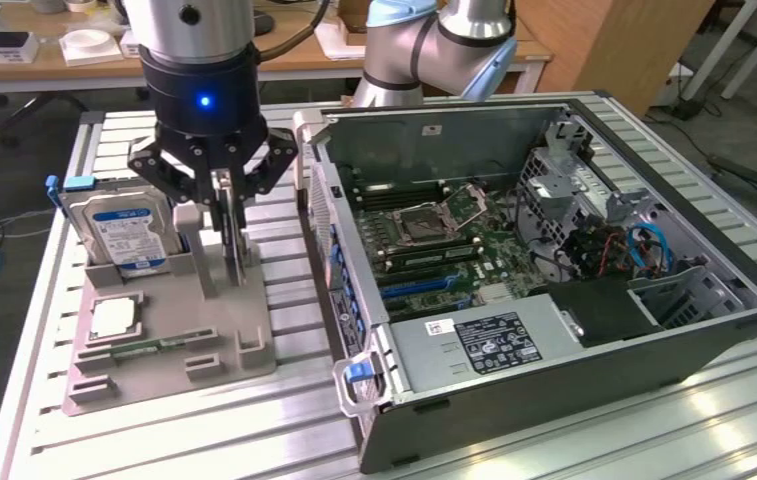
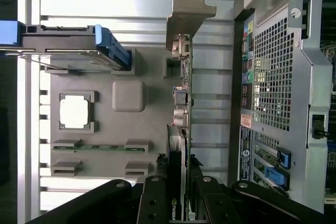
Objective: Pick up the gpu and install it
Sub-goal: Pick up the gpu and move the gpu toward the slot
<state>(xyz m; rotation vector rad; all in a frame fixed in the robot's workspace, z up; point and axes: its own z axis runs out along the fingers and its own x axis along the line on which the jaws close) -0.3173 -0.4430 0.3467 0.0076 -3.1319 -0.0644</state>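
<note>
The gpu [image 1: 233, 255] stands on edge in the grey parts holder [image 1: 218, 345], at the side nearest the open computer case [image 1: 578, 400]. My gripper [image 1: 225, 200] comes straight down over the card and is shut on its upper edge, one finger on each face. In the wrist view the gpu [image 2: 182, 103] runs edge-on away from my gripper [image 2: 179, 184], with its silver end bracket [image 2: 189, 9] at the far end. Whether the card still rests in its slot in the holder, I cannot tell.
The holder also carries a hard drive with a blue label [image 1: 118, 230], a CPU [image 1: 114, 317] and a RAM stick [image 2: 97, 148]. The case lies open at the exterior view's right, motherboard [image 1: 445, 240] exposed, its rear panel [image 2: 273, 77] close beside the card. Everything sits on a slatted aluminium table [image 1: 218, 430].
</note>
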